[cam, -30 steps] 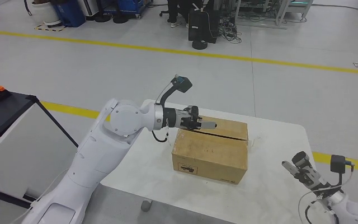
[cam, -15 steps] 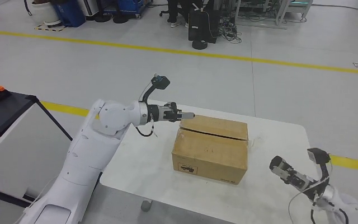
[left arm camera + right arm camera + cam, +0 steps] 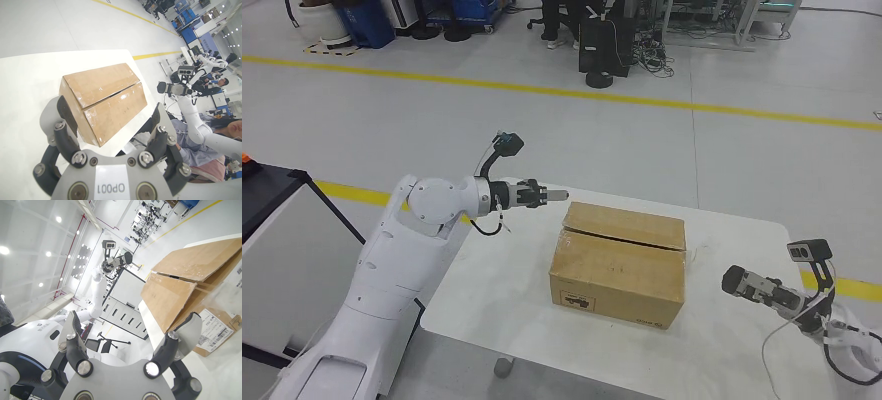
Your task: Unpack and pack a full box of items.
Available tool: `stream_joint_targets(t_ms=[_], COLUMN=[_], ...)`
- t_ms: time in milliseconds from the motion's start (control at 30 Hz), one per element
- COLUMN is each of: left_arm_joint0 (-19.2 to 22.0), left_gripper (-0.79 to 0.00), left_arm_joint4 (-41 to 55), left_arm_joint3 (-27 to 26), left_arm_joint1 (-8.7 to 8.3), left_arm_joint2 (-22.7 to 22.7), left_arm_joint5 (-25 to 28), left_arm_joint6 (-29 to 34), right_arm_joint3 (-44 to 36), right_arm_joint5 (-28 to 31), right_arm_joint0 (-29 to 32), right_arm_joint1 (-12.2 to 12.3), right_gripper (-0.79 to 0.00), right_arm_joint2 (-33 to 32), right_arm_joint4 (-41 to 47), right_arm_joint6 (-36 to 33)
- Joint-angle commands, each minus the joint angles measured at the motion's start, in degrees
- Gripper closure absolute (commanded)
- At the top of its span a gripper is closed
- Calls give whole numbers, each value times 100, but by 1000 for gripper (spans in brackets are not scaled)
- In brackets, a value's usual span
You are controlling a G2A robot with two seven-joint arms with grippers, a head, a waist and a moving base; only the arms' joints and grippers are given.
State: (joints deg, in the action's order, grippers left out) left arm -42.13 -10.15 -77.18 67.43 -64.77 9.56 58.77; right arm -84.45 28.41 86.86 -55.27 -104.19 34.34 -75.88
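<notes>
On the table (image 3: 504,292), the box (image 3: 617,265) sat mid-surface, flaps down, centre seam slightly gapped. The left pincer (image 3: 557,196) had backed off the box top, where it lay a second earlier, and hung just beside the far left corner, spread wide, empty. The right pincer (image 3: 736,280) was also wide and empty, near the box's right end. Judgement: flaps closed again; work on the box looks finished.

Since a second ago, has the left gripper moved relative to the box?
Yes. The left gripper has drawn back off the top of the box, toward the edge of the table, jaws open.
</notes>
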Motion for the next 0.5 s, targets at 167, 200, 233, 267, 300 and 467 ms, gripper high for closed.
stream_joint_targets(t_ms=[167,200,233,267,300,467], left_arm_joint0=[-2,-2,-2,-2,-2,-77], left_gripper=[-785,-785,-785,-785,-785,-785], left_arm_joint4=[7,7,7,7,7,-157], left_arm_joint3=[-2,-2,-2,-2,-2,5], left_arm_joint1=[0,0,0,0,0,-14], left_arm_joint2=[-2,-2,-2,-2,-2,-21], left_arm_joint5=[2,2,2,2,2,-110], left_arm_joint6=[-2,-2,-2,-2,-2,-263], right_arm_joint3=[-5,-5,-5,-5,-5,-72], right_arm_joint5=[2,2,2,2,2,-115], right_arm_joint0=[7,7,7,7,7,29], right_arm_joint1=[-1,-1,-1,-1,-1,-5], right_gripper=[-785,-785,-785,-785,-785,-785], right_arm_joint2=[-7,-7,-7,-7,-7,55], right_arm_joint4=[2,2,2,2,2,-27], right_arm_joint6=[2,2,2,2,2,78])
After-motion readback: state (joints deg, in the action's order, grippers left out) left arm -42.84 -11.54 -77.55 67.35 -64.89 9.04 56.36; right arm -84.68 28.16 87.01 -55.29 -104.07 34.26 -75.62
